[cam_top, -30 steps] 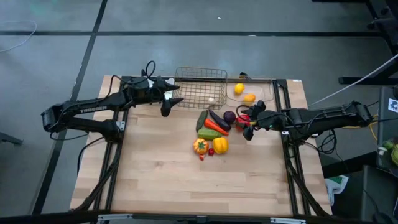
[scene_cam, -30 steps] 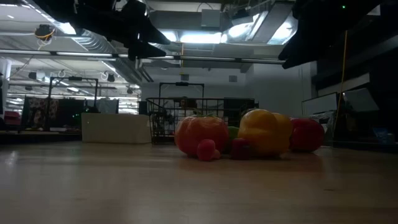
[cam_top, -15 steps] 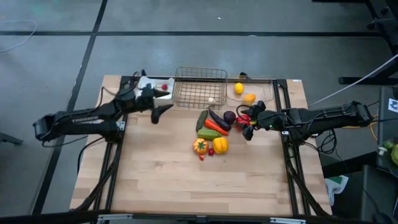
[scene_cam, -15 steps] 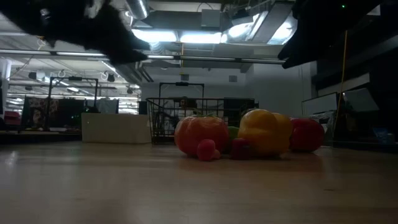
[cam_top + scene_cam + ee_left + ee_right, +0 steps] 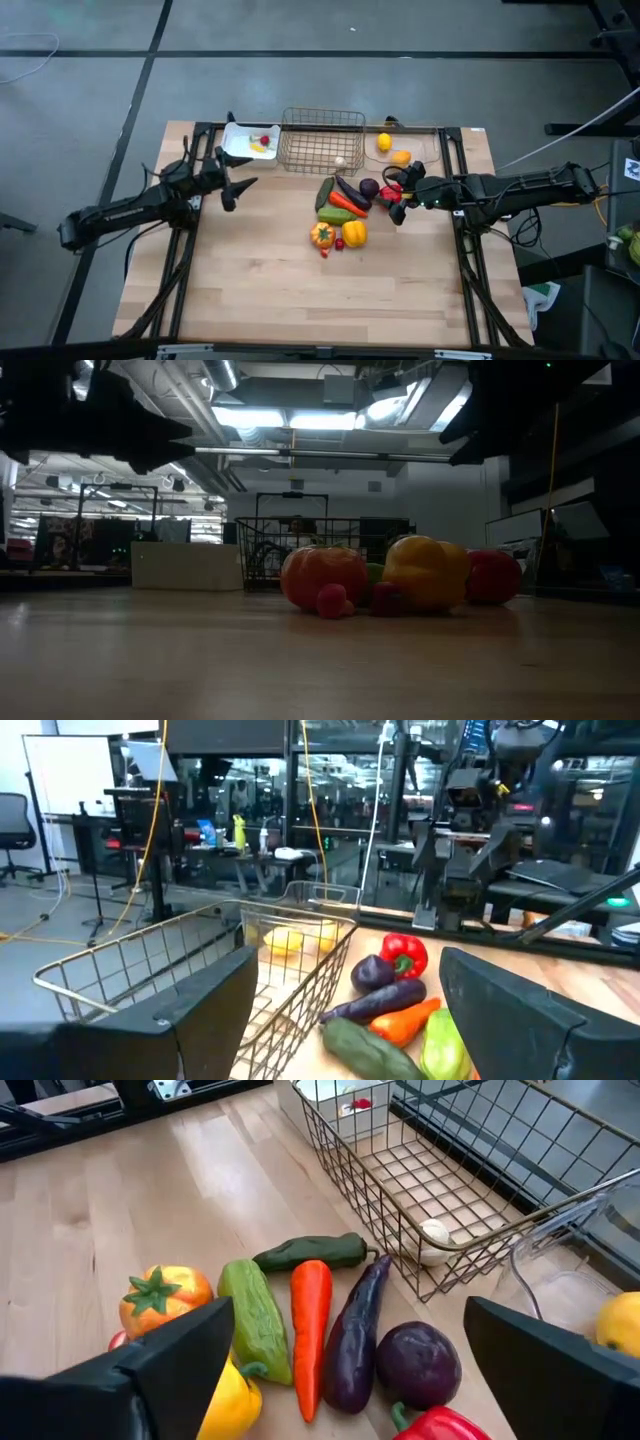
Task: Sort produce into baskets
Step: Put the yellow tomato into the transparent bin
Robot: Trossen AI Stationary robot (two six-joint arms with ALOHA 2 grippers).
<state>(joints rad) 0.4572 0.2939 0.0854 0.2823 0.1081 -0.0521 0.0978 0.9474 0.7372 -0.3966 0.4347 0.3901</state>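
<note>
The produce lies in a pile mid-table: cucumber (image 5: 325, 193), carrot (image 5: 310, 1330), eggplant (image 5: 355, 1335), purple onion (image 5: 418, 1360), red pepper (image 5: 390, 191), orange pepper (image 5: 322, 235) and yellow pepper (image 5: 354, 233). Along the far edge stand the white tray (image 5: 238, 140), the wire basket (image 5: 322, 128) and the clear bin (image 5: 428, 150). My right gripper (image 5: 401, 193) hangs open over the pile's right end, one finger on each side of the red pepper. My left gripper (image 5: 236, 187) is open and level near the left edge, with nothing between its fingers.
The tray holds a yellow piece (image 5: 258, 147) and a tiny red one (image 5: 265, 139). A white piece (image 5: 435, 1240) lies in the wire basket. A lemon (image 5: 384, 142) and an orange (image 5: 401, 157) sit in the clear bin. Bare wood (image 5: 300, 300) fills the near half.
My left gripper has drawn back from the wire basket's left end toward the table's left and near edges and sunk lower, staying open. The white tray, which it covered before, now shows. The produce has not moved.
</note>
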